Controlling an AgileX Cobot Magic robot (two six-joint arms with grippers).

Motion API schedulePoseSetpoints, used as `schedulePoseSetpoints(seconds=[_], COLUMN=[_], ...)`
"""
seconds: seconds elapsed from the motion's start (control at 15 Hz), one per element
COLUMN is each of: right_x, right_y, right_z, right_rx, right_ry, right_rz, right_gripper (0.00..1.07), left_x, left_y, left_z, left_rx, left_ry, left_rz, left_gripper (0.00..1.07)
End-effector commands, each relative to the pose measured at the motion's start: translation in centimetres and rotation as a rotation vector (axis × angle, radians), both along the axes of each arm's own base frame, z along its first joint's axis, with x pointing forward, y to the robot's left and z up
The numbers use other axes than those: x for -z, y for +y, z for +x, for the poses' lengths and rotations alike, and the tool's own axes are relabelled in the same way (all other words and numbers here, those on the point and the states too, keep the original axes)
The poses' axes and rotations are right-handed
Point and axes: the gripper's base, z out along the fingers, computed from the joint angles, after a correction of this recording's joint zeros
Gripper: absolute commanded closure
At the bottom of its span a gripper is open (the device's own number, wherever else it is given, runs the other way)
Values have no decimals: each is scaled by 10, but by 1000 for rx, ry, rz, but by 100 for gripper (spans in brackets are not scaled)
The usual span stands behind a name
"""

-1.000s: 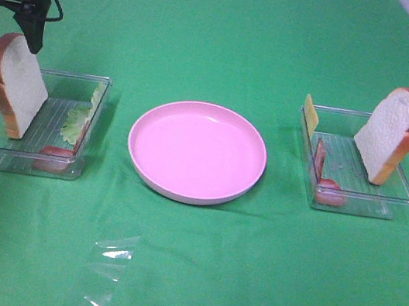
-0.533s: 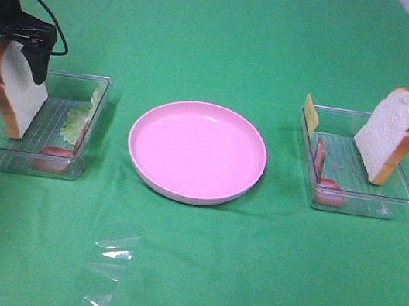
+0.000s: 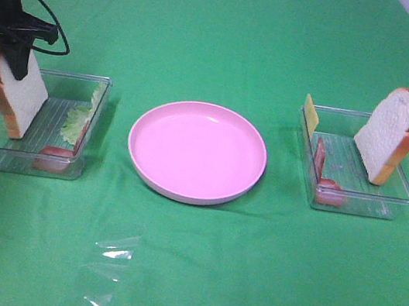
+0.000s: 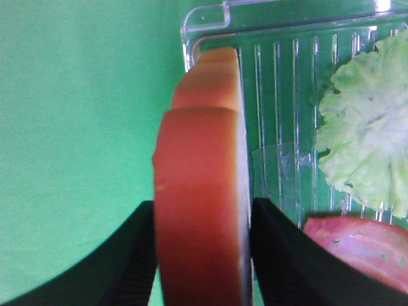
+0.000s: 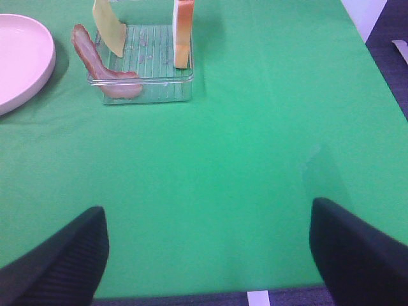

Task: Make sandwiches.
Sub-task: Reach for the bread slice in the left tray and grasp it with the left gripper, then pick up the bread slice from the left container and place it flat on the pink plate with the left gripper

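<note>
bread slice (image 4: 199,159) — upright in tray (image 4: 287,95) | left gripper (image 4: 203,213) clamped on it | right gripper (image 5: 207,217) jaws apart

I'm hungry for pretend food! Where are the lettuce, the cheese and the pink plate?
lettuce (image 4: 364,121), left wrist view, middle of the leaf
cheese (image 5: 108,25), right wrist view, flat yellow face
pink plate (image 3: 190,194), high view, front rim

Gripper (image 4: 204,213) clamps upright bread slice (image 4: 199,178) (crust edge-on); lettuce (image 4: 363,127), bacon (image 4: 360,245) beside it in clear tray (image 4: 280,83).
</note>
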Motion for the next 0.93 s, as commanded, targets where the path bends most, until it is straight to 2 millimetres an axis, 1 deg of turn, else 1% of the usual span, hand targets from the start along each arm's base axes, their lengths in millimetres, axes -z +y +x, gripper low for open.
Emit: schedulePoseSetpoints(seconds=[0.07,0.27,0.33,0.47,0.53,0.6,0.8,0.93], right_x=[1,1,1,1,1,1,1,1], right_y=[-1,-1,-1,-1,-1,-1,-1,-1], right_z=[-3,-3,-3,-3,-3,-3,-3,-3], right_rx=[5,5,5,5,5,5,5,5], right_ry=[-31,-31,-31,-31,-31,-31,-31,-31], right_rz=[-7,-7,-7,-7,-7,-7,-7,-7], right_gripper=[23,23,23,23,23,23,23,23], left_x=[1,1,1,1,1,1,0,-10], left_y=[-2,-3,-3,-4,-4,-4,-4,-4], left_z=[-9,-9,-9,-9,-9,-9,-10,-11], left_rx=[-4,-5,-3,-5,-5,-5,-5,-4], left_ry=[104,104,104,105,105,105,106,82], left_rz=[0,-8,-15,-21,-21,-21,-21,-24], left_gripper=[65,67,73,92,103,107,107,107])
